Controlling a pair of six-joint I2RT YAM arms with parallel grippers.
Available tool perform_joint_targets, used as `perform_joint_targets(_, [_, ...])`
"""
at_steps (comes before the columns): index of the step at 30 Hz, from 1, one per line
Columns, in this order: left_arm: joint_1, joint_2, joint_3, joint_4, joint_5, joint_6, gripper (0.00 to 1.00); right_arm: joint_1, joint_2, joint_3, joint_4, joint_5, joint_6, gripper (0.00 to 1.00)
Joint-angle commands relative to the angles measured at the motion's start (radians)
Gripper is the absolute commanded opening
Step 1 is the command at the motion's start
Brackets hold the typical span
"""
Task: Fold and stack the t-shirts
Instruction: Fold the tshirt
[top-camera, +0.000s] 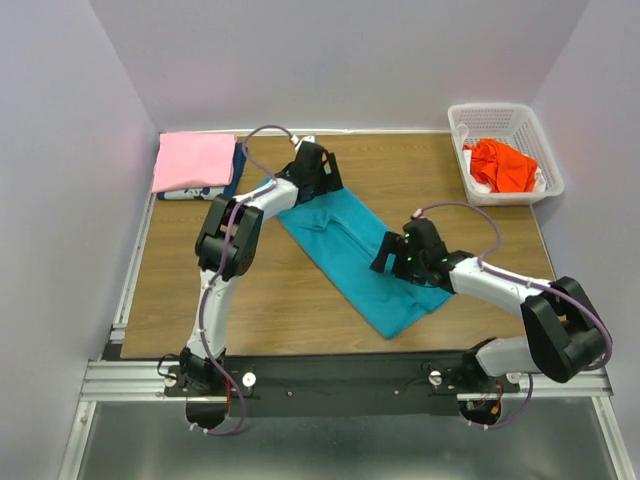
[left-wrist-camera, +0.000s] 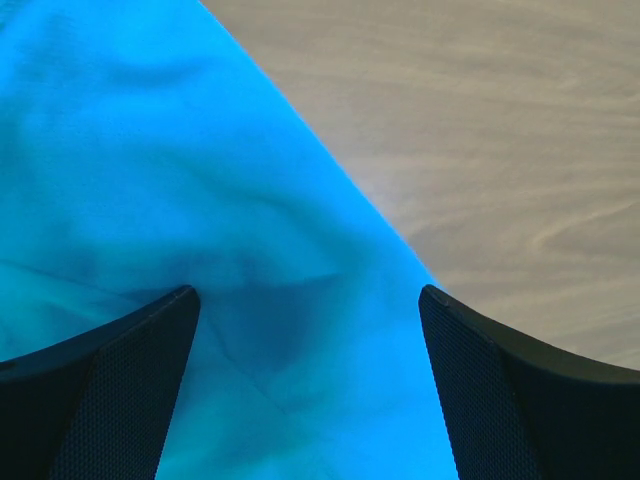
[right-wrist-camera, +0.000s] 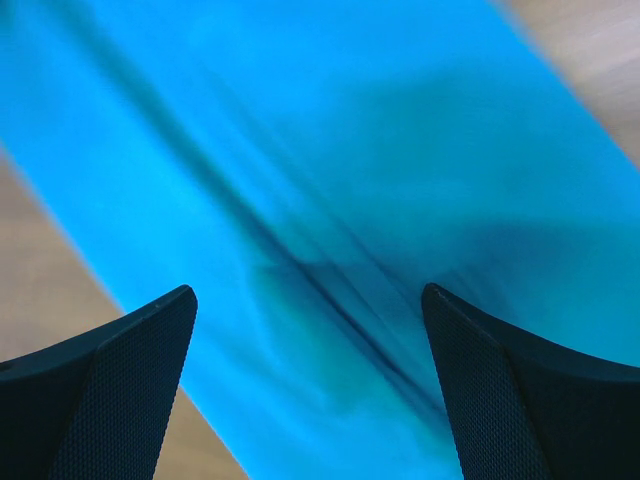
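The teal t-shirt (top-camera: 350, 245) lies folded into a long strip, running diagonally across the middle of the table. My left gripper (top-camera: 318, 170) is open over its far left end; the cloth (left-wrist-camera: 200, 200) fills that wrist view between the spread fingers. My right gripper (top-camera: 395, 255) is open over the strip's near right part, with creased teal cloth (right-wrist-camera: 330, 200) below it. A folded pink t-shirt (top-camera: 193, 160) lies on the dark blue white-printed one (top-camera: 215, 190) at the far left corner. The orange-red t-shirt (top-camera: 505, 165) lies crumpled in the basket.
The white plastic lattice basket (top-camera: 470, 120) stands at the far right corner. Bare wooden table (top-camera: 280, 300) surrounds the teal strip. Grey walls close in the sides and back. A metal rail (top-camera: 340, 375) runs along the near edge with both arm bases.
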Motion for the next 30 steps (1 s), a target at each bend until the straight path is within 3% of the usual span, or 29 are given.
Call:
perform_joint_targets(1, [-0.003,0.181,0.239,-0.225,0.114,0.085,0.98,0.187,-0.003,-0.049,-0.051,-0.075,0.061,1.0])
perform_joint_targets(4, [-0.01,0.286,0.422,-0.271,0.165,0.114,0.98,0.367,0.049,-0.025,-0.049,-0.079,0.094,1.0])
perform_joint_targets(8, [-0.021,0.414,0.635,-0.301,0.237,0.125,0.98,0.498,0.155,0.078,-0.051,-0.065,0.05,1.0])
perform_joint_targets(11, [-0.026,0.445,0.689,-0.296,0.283,0.123,0.98,0.546,0.195,0.142,-0.052,-0.064,0.018,1.0])
perform_joint_targets(20, [-0.026,0.482,0.726,-0.179,0.34,0.06,0.98,0.552,0.145,0.194,-0.054,0.025,-0.022,1.0])
perform_joint_targets(30, [-0.023,0.541,0.836,-0.064,0.277,-0.062,0.99,0.551,-0.013,0.165,-0.081,0.174,-0.021,1.0])
